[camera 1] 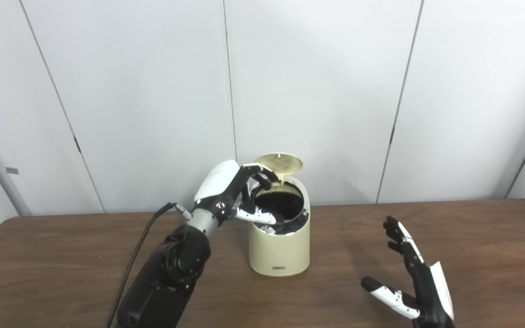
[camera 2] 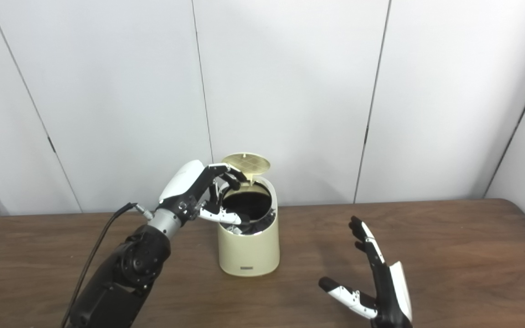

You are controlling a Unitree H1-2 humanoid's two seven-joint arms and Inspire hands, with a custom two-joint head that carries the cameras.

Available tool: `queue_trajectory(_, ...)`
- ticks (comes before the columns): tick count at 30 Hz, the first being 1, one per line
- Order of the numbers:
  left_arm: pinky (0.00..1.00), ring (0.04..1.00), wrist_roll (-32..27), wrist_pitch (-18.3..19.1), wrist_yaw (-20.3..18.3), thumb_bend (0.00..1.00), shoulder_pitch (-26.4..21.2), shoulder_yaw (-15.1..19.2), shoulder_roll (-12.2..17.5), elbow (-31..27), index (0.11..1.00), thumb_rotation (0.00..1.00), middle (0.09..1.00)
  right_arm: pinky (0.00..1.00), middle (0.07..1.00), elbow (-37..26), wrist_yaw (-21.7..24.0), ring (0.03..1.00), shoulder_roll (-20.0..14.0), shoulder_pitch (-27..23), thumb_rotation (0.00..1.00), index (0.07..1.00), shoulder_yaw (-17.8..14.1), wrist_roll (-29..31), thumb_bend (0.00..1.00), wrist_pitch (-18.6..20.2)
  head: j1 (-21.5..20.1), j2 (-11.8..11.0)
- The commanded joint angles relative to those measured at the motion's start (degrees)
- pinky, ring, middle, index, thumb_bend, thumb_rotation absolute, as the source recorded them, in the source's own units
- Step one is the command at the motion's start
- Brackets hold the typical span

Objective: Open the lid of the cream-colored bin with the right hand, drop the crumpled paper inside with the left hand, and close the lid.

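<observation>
The small cream-colored plastic bin (camera 1: 280, 248) stands mid-worktop, round hinged lid (camera 1: 279, 162) raised (light, best pressed on top), left robot hand (camera 1: 239, 193) curled over its mouth, paper unseen, right robot hand (camera 1: 410, 278) spread empty.

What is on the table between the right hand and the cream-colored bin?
Nothing: both eye views show only bare table between the right hand and the bin.

Two head cameras, side by side, look forward and slightly down from fairly near. Both show the same wooden table (camera 1: 472, 237), open-lidded bin (camera 2: 249, 250) and white wall panels (camera 1: 317, 91).
</observation>
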Motion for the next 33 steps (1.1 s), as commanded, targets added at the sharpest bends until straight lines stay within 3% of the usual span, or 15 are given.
queue_trajectory(1, 0.58, 0.672, 0.2, -0.75, 0.11, 1.0, -2.33, -0.24, 0.13, -2.0, 0.695, 0.18, 0.703, 0.85, 0.898, 1.72, -0.26, 0.896, 2.02, 1.57, 0.7, 0.917, 1.26, 0.23, 0.97, -1.07, -0.04, -0.08)
queue_trajectory(12, 0.53, 0.62, -1.21, 0.01, -1.62, 1.0, 1.27, 1.87, 2.2, -9.21, 0.647, 0.18, 0.645, 0.84, 0.901, 2.53, -0.28, 0.891, 1.21, 1.16, 0.72, 0.915, 1.05, 0.42, 0.97, -1.73, 1.04, -0.23)
queue_trajectory(33, 0.46, 0.538, -6.31, 3.37, -6.5, 1.0, 11.29, 9.32, 7.97, -25.96, 0.585, 0.17, 0.572, 0.86, 0.904, 3.02, 0.14, 0.901, -0.31, 1.23, 0.72, 0.917, 0.6, 1.2, 0.96, -1.65, 2.47, 0.0)
